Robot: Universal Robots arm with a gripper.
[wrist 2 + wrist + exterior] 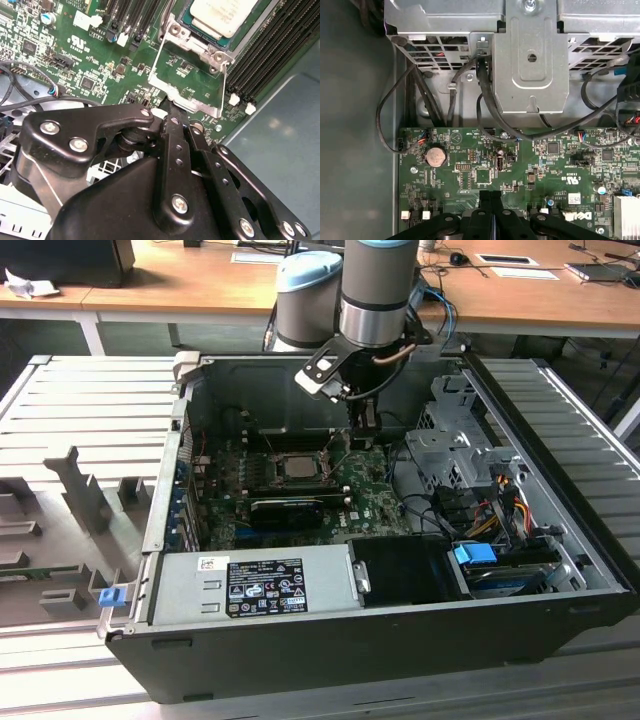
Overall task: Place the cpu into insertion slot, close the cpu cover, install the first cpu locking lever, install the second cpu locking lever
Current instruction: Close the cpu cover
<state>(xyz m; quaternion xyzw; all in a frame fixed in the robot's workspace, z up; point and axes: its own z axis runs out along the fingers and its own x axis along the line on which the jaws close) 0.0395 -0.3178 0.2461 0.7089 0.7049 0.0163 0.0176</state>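
Reaching down into the open computer case (330,635), the end effector (169,106) has its two fingers (176,150) pressed together with no gap between them. Their tips meet the free edge of the cpu cover (200,103). Whether that thin lip is pinched or only touched, I cannot tell. The cover is swung open off the insertion slot (186,22), with green board showing through its square middle opening. That is probably why the tips are at its outer edge, the part farthest from the hinge and easiest to swing. One cpu (220,15) already lies seated in the slot with its pale face up, so placing the chip looks done while the cover is not yet closed. In the exterior view the chip (298,466) sits mid-board, towards the exterior view's left of the end effector (362,425). In the first wrist view the shut fingers (485,212) point over the board towards one coin battery (435,155) and one metal drive cage (530,65). The case rests on a grey slatted tabletop (80,400).
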